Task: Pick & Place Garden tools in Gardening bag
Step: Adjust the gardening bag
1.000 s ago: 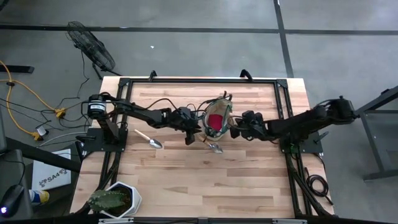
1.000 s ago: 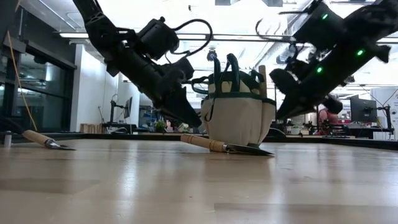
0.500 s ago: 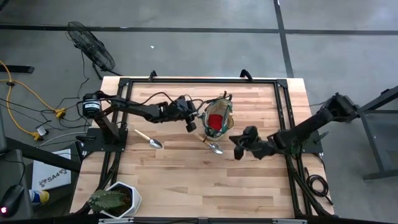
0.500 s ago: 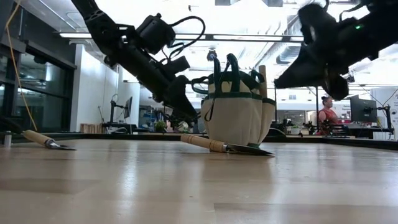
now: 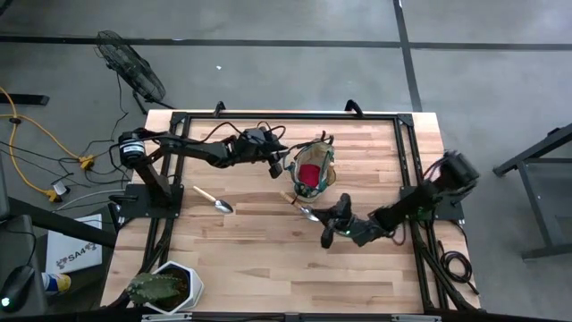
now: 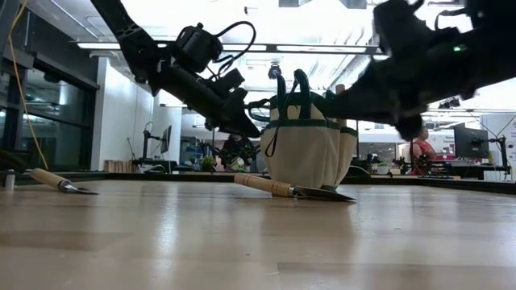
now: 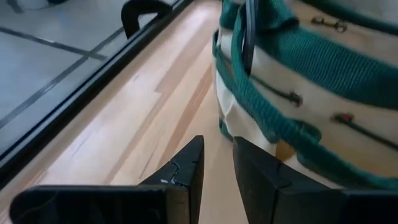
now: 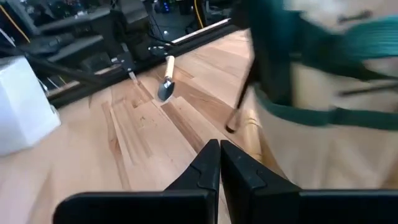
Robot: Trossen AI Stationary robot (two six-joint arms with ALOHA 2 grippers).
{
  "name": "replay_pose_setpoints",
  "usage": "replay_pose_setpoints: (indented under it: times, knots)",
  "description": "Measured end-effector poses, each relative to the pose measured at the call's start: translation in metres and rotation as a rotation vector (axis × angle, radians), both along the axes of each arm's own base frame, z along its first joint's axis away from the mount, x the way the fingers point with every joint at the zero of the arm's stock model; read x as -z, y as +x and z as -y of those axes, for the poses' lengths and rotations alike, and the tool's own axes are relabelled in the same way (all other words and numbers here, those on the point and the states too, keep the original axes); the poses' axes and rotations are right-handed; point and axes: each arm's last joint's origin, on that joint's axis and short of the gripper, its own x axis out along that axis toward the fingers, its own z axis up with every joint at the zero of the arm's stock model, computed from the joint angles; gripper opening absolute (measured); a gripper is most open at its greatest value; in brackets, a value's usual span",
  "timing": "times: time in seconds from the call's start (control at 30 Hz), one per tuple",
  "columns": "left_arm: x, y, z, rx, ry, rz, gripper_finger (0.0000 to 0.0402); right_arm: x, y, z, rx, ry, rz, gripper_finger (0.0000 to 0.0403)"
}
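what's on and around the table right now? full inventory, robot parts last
gardening bag: 1, khaki with green trim, table centre, upright; red lump inside
trowels: 2, wooden handles, metal blades; one left of the bag, apart from it; one lying just in front of the bag
plant in white hexagonal pot: 1, green, front-left table corner
table: 1, light wood, black frame
fan: 1, black, on the floor behind the table's left side
yellow cable: 1, floor at left
person: 1, red top, in the room behind
left gripper: slightly parted, empty, at the bag's left side
right gripper: shut, empty, over the table in front of the bag
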Motion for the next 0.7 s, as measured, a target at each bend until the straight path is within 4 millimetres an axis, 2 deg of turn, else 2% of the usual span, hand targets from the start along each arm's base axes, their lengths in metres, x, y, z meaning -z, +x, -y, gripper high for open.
replay_pose_setpoints:
  times: [0.17, 0.27, 0.7]
  knots:
    - [0.003, 0.004, -0.001, 0.02, 0.036, 0.025, 0.0081, 0.005, 0.03, -0.007, -0.001, -0.104, -0.042, 0.0004]
    - [0.004, 0.011, -0.003, 0.02, 0.044, 0.029, 0.0081, 0.005, 0.041, -0.008, 0.003, -0.131, -0.051, 0.0004]
    - [0.003, 0.044, -0.03, 0.023, 0.037, -0.022, 0.0081, 0.01, 0.047, 0.001, 0.011, -0.126, -0.092, 0.0004]
